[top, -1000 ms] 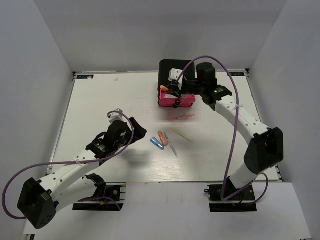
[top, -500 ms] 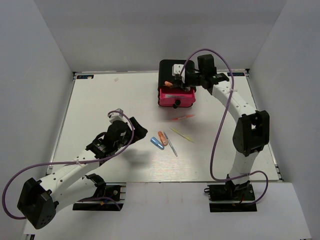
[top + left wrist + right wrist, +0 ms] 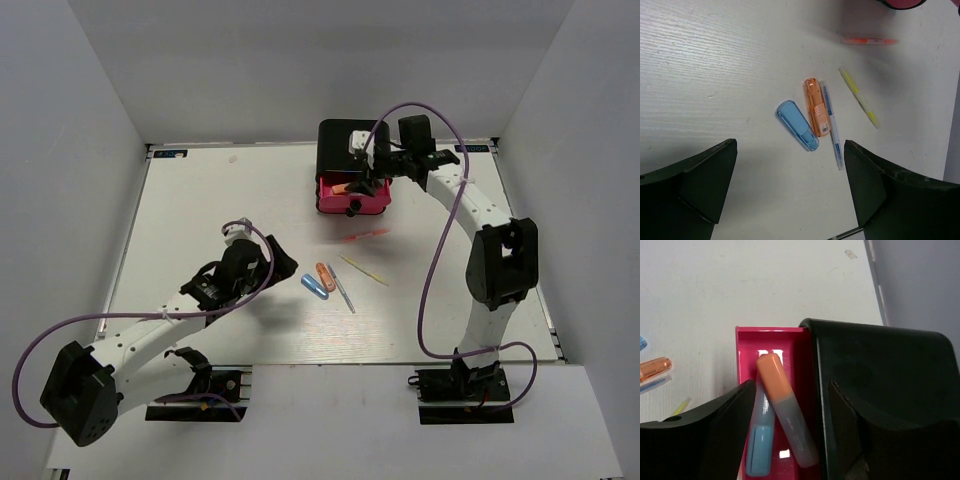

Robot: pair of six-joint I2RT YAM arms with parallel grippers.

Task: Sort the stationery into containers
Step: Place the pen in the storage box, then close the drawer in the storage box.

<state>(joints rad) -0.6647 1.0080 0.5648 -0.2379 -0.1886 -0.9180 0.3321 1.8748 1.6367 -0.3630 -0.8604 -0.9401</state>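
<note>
The black cabinet (image 3: 345, 135) stands at the back with its top pink drawer (image 3: 372, 205) pulled out. My right gripper (image 3: 362, 170) hovers open over that drawer (image 3: 771, 332); an orange-and-grey marker (image 3: 786, 410) and a blue one (image 3: 759, 440) lie inside, below the open fingers. On the table lie a blue capsule (image 3: 798, 125), an orange capsule (image 3: 817, 106), a light-blue pen (image 3: 832, 126), a yellow pen (image 3: 859, 97) and a pink-orange pen (image 3: 870, 41). My left gripper (image 3: 790, 150) is open and empty, just short of the blue capsule (image 3: 314, 286).
The cabinet's glossy black body (image 3: 885, 370) sits right beside my right gripper's far finger. Grey walls enclose the white table (image 3: 200, 200) on three sides. The right arm's purple cable arcs over the cabinet.
My right gripper carried the orange marker back over the drawer and let it go; it now lies inside. My left gripper has edged slightly toward the capsules.
</note>
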